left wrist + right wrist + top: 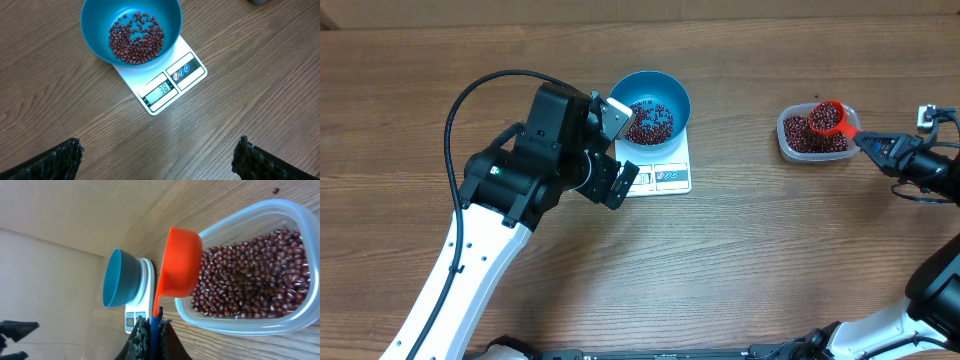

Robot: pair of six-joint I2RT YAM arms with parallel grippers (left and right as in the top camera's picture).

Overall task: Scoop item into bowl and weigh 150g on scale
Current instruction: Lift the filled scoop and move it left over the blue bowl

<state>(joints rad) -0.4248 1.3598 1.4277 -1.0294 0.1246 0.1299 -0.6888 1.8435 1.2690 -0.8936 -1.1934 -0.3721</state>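
A blue bowl (652, 107) with a thin layer of dark red beans (136, 38) stands on the white scale (665, 172), whose display (160, 90) is lit. My left gripper (157, 155) hovers open by the left edge of the scale, its fingers (60, 157) wide apart and empty. At the right, my right gripper (152, 325) is shut on the blue-ended handle of an orange scoop (179, 262). The scoop (828, 118) holds beans and sits over the clear tub of beans (804, 138).
The left arm's black body (545, 150) crowds the table just left of the bowl and scale. A single stray bean (275, 190) lies on the wood beyond the tub. Bare wooden table (760, 260) stretches between scale and tub.
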